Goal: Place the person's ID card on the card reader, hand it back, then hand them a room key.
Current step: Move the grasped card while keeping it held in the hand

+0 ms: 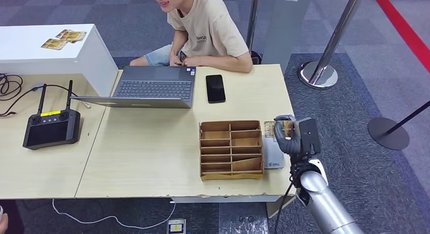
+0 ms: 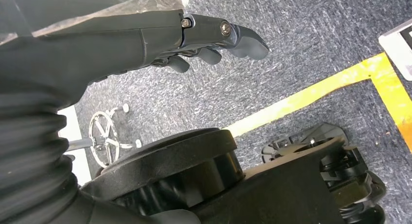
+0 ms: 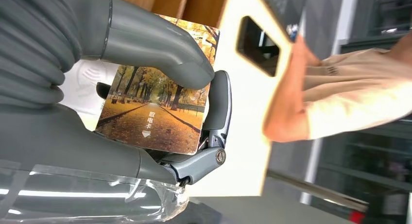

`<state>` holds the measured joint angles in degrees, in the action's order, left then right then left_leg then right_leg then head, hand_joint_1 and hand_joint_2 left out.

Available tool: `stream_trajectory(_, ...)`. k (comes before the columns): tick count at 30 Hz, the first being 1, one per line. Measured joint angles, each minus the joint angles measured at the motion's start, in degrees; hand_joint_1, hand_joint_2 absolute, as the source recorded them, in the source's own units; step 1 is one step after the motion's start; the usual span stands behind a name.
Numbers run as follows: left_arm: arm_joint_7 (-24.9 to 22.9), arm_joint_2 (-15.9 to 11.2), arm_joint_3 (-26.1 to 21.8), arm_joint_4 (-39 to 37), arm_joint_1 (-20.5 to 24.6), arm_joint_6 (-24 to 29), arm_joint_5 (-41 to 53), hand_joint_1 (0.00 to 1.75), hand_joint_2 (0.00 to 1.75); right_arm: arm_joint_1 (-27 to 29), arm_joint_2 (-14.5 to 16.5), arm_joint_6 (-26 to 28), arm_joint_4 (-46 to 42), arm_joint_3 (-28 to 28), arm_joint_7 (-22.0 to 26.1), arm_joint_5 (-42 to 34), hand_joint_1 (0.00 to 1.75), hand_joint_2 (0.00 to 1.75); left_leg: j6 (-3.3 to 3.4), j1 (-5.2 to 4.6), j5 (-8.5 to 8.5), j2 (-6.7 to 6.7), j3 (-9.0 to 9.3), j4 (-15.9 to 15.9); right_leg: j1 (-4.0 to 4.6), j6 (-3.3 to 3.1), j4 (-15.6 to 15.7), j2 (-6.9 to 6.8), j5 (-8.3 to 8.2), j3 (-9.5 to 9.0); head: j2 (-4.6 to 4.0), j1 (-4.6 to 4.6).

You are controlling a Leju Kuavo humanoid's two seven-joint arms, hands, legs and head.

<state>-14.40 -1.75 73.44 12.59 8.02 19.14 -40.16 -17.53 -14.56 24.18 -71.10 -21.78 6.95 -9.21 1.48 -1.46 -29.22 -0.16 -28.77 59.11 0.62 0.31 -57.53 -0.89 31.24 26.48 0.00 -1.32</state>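
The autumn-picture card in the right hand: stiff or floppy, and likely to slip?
The card probably is stiff: it stays flat, unbent, under the thumb of the right hand. Its glossy printed face suggests it could slide if the grip loosens. Being thin, it likely is light and easy to knock askew.

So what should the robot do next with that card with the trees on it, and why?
Probably lower the card onto the card reader. The right robot hand pinches it just above the white reader beside the wooden organizer, and it looks not yet laid down.
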Motion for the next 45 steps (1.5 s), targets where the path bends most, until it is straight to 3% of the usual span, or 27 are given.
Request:
stream_trajectory(16,0.2,0.1,0.0,0.0,0.0,0.1,0.1,0.00,1.75,-3.9,4.7,0.3,17.0,-0.6,1.9,-2.5,1.75,1.75,0.00,0.00,0.00,0.04,0.08,0.0,-0.01,-0.02,0.0,0.02,0.02,-0.04,0.00,-0.01)
stream_trajectory(27,0.3,0.2,0.0,0.0,-0.1,0.1,0.1,0.00,1.75,-5.7,5.3,1.0,20.7,-0.8,1.6,-1.3,1.75,1.75,-0.02,0.02,0.01,0.05,0.39,0.0,0.00,-0.01,0.0,0.02,-0.02,-0.36,0.00,-0.01)
stream_trajectory(38,0.3,0.2,0.0,0.0,-0.1,0.2,0.1,0.00,1.75,-7.5,5.6,6.4,22.2,-3.4,-4.7,8.1,1.75,1.75,-0.02,0.01,0.01,0.04,0.50,0.0,-0.02,0.02,0.0,0.01,-0.04,-0.49,0.00,-0.01)
stream_trajectory(45,0.2,0.2,0.0,0.0,-0.1,0.2,0.1,0.00,1.75,-7.8,5.6,6.5,22.2,-4.8,-5.4,9.1,1.75,1.75,-0.02,0.01,0.01,0.04,0.53,0.0,-0.02,0.04,0.0,0.01,-0.05,-0.52,0.00,-0.01)
